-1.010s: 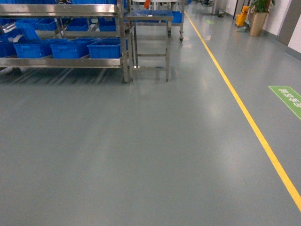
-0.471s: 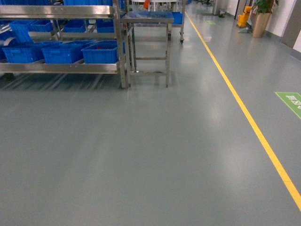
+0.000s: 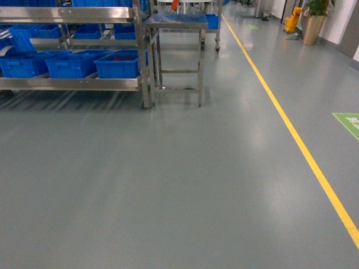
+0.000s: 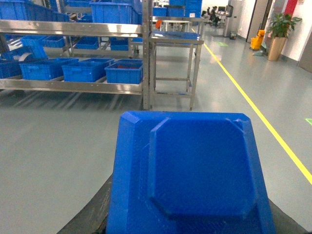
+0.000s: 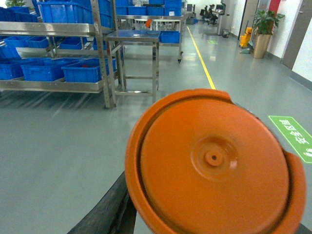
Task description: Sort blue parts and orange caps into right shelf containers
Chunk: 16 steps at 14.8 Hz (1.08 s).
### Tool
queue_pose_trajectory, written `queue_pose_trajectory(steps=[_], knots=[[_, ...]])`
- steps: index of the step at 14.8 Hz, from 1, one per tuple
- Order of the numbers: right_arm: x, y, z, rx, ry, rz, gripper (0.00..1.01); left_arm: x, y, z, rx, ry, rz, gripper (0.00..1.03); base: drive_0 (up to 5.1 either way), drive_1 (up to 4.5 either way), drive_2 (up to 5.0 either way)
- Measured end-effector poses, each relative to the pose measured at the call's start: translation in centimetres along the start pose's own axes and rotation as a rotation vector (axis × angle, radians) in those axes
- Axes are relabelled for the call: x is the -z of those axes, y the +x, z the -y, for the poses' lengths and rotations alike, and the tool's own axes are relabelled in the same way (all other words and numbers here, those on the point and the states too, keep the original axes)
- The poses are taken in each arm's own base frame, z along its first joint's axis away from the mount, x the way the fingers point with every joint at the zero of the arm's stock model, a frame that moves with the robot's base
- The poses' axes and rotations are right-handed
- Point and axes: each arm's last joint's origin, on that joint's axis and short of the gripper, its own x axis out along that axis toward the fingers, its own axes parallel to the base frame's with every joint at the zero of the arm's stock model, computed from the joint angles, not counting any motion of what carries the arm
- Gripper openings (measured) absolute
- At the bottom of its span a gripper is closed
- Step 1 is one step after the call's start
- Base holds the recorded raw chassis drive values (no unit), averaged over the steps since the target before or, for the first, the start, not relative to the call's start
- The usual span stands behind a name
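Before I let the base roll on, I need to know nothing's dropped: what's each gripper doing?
Left: fingers hidden; blue part fills its wrist view, apparently held.
Right: fingers hidden; orange cap likewise.

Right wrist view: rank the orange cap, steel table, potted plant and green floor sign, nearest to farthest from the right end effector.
1. Orange cap, directly in front.
2. Green floor sign, right.
3. Steel table, ahead left.
4. Potted plant, far right.
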Motion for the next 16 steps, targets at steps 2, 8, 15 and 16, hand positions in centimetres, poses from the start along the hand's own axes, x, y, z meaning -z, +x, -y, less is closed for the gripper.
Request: queue_pose_trajectory(steps=[2,8,15,16], knots=[[-0.05,0.00,0.00,0.000,0.000,0.005,0.45,-0.04,0.00,0.00,0.000,0.000,0.004,0.43,0.0,4.31,-4.3],[-0.05,0.00,0.00,0.000,0.000,0.005,0.45,-0.05,0.00,0.00,0.000,0.000,0.005,0.43,0.0,4.32,-4.3],[-0.05,0.00,0.00,0.000,0.000,0.005,0.45,-0.04,0.00,0.00,0.000,0.000,0.004,0.43,0.0,4.28,-4.3],[0.00,0.00,0.00,0.000,0.000,0.000,0.45,-0.01,0.00,0.00,0.000,0.000,0.001,0.43,0.0,4.29,-4.3]])
